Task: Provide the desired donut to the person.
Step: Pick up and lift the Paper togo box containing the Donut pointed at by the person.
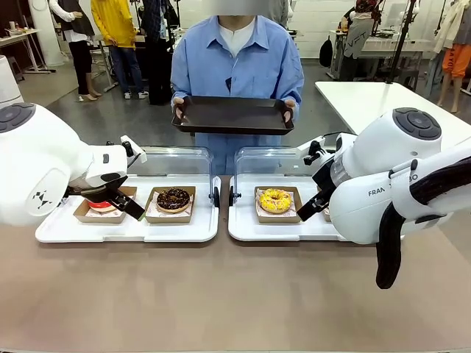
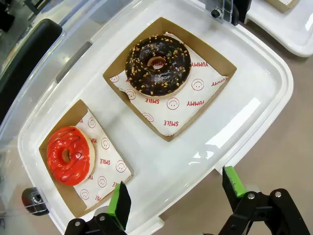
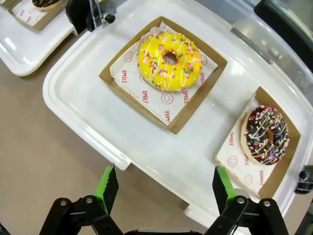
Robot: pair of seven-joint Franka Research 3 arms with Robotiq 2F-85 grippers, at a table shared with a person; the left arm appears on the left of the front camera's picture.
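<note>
Left end effector (image 2: 176, 188) and right end effector (image 3: 165, 178) were seen spread and empty, red donut (image 2: 68, 155) and yellow donut (image 3: 169, 61) just ahead of them, and the wrong one could be taken, no choice being signalled by the person (image 1: 237, 66) beyond.

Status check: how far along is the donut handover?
Done: the person holds an empty black tray out, waiting. In hand: nothing; the left tool, open, hovers near the red donut and chocolate donut, the right tool, open, near the yellow donut and sprinkled donut. Left: all four donuts sit boxed; picking one and delivering it.
</note>
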